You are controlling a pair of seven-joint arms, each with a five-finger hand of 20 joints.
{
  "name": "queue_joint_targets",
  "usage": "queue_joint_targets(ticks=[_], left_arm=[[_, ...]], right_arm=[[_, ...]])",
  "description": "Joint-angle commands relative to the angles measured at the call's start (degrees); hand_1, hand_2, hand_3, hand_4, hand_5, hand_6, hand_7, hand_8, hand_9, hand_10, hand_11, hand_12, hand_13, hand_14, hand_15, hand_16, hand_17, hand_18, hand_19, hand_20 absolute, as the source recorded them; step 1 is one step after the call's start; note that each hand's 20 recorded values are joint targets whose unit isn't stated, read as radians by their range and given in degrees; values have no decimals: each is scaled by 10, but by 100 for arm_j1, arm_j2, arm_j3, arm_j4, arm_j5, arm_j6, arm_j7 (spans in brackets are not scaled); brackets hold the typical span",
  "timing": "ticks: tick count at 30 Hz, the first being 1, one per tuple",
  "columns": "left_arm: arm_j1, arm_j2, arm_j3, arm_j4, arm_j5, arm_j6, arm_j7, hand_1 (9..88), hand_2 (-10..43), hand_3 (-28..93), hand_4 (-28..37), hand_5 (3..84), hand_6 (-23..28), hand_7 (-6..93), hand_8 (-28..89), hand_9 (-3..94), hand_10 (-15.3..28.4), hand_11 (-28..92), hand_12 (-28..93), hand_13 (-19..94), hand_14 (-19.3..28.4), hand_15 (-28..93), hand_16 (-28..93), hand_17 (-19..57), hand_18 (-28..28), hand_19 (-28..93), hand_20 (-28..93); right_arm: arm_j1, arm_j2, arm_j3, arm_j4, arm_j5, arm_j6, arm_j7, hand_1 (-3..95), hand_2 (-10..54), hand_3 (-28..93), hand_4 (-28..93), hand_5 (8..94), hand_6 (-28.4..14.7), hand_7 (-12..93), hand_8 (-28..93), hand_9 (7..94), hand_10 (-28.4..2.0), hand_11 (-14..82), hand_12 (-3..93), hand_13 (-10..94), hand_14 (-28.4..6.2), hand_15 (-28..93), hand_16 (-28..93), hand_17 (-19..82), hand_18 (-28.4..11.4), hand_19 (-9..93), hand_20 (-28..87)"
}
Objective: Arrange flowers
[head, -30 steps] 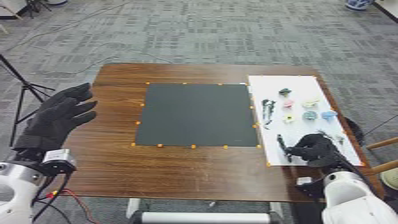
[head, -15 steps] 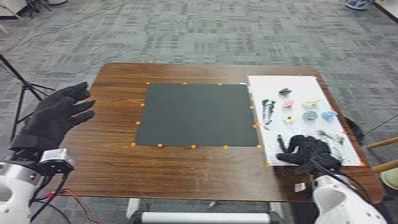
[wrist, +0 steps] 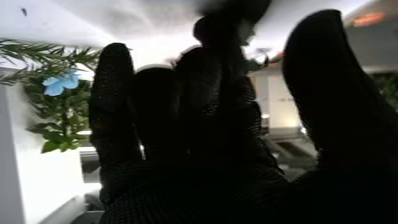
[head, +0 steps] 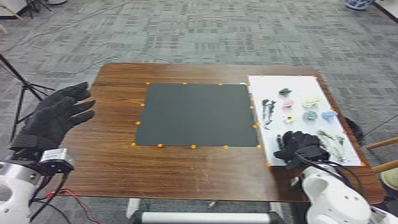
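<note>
From here, the dark sprig (head: 279,139) lies just left of the right robot hand (head: 305,145), its long axis running away across the white board (head: 286,83). That hand is mostly closed, thumb still apart; the left robot hand (head: 53,118) is much farther off.

There is one brown bench (head: 195,175), one dark mat (head: 195,115) and one white board (head: 274,83). There are six little flowers: one dark (head: 284,92), one pink (head: 288,104), one cream (head: 311,103), one yellow (head: 289,119), one blue-green (head: 309,115) and one light blue (head: 329,115). There are some thin green stems (head: 268,113), too mixed up to count. There are two black hands, one left hand (head: 51,117) and one right hand (head: 303,145).
</note>
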State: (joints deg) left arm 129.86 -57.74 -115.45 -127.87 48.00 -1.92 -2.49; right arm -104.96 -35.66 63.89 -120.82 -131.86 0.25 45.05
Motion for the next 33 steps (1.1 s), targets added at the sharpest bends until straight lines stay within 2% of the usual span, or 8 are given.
queue_joint_targets(ticks=[1, 7, 11, 18, 23, 26, 29, 33], left_arm=[[77, -8, -62, -55, -31, 58, -38, 304, -95, 670, -257, 243, 26, 272, -133, 189, 108, 293, 106, 125, 137, 454, -115, -69, 197, 420, 51], [145, -9, -135, -91, -42, 83, -24, 304, -95, 672, -257, 244, 26, 272, -132, 191, 109, 293, 107, 126, 137, 454, -115, -68, 198, 421, 51], [116, 72, -200, -79, -48, 94, -8, 303, -95, 673, -257, 244, 26, 272, -132, 190, 108, 292, 107, 125, 137, 454, -114, -69, 197, 420, 51], [-402, 391, 2, 110, -46, -61, 16, 302, -95, 673, -256, 246, 25, 271, -132, 193, 108, 291, 107, 128, 137, 452, -114, -68, 198, 420, 50], [-732, 638, 139, 208, -52, -86, -49, 300, -92, 672, -258, 245, 26, 270, -132, 191, 108, 291, 107, 125, 137, 450, -114, -70, 198, 419, 51], [-970, 763, 187, 203, 353, -199, -55, 300, -92, 672, -258, 245, 26, 269, -131, 190, 109, 289, 107, 124, 138, 449, -113, -70, 199, 419, 52], [-1234, 905, 349, 250, 242, -244, -39, 300, -91, 671, -258, 246, 25, 268, -130, 190, 108, 288, 107, 124, 137, 448, -112, -70, 198, 417, 51], [-1345, 962, 352, 177, 291, -418, -13, 298, -90, 671, -259, 247, 26, 267, -129, 190, 108, 287, 108, 123, 138, 445, -111, -70, 198, 416, 52]], right_arm=[[69, 39, -342, 234, 89, -496, -45, 447, -95, 788, -282, 633, 16, 650, 155, 706, -106, 682, 588, 637, -125, 844, 478, 293, -199, 772, 367], [385, 116, -483, 189, 104, 137, -219, 426, -95, 848, -228, 649, 13, 656, 213, 747, -101, 694, 626, 675, -123, 865, 486, 312, -202, 785, 372], [1353, 226, -984, 172, 250, 796, -419, 401, -95, 841, -159, 676, 4, 650, 250, 780, -95, 696, 618, 726, -112, 866, 473, 362, -200, 806, 379], [3338, -467, -2286, 653, 528, 1977, -424, 400, -95, 851, -152, 688, -16, 637, 272, 803, -89, 696, 621, 745, -105, 867, 472, 383, -198, 819, 385], [4091, -1603, -2712, 1373, 560, 2013, -605, 393, -95, 858, -136, 692, -21, 634, 283, 817, -87, 693, 623, 754, -103, 871, 470, 390, -201, 826, 389], [4407, -2268, -2995, 2131, 651, 1909, -600, 391, -95, 858, -130, 693, -22, 633, 286, 820, -88, 692, 625, 756, -102, 871, 470, 392, -202, 829, 389], [4643, -2647, -3401, 2615, 638, 1902, -436, 391, -95, 859, -129, 693, -26, 634, 292, 821, -88, 692, 629, 758, -102, 873, 472, 393, -202, 832, 390], [4864, -2939, -3949, 2855, 700, 1667, -348, 389, -95, 862, -126, 693, -28, 635, 291, 824, -87, 692, 631, 760, -104, 876, 472, 394, -202, 833, 390]])
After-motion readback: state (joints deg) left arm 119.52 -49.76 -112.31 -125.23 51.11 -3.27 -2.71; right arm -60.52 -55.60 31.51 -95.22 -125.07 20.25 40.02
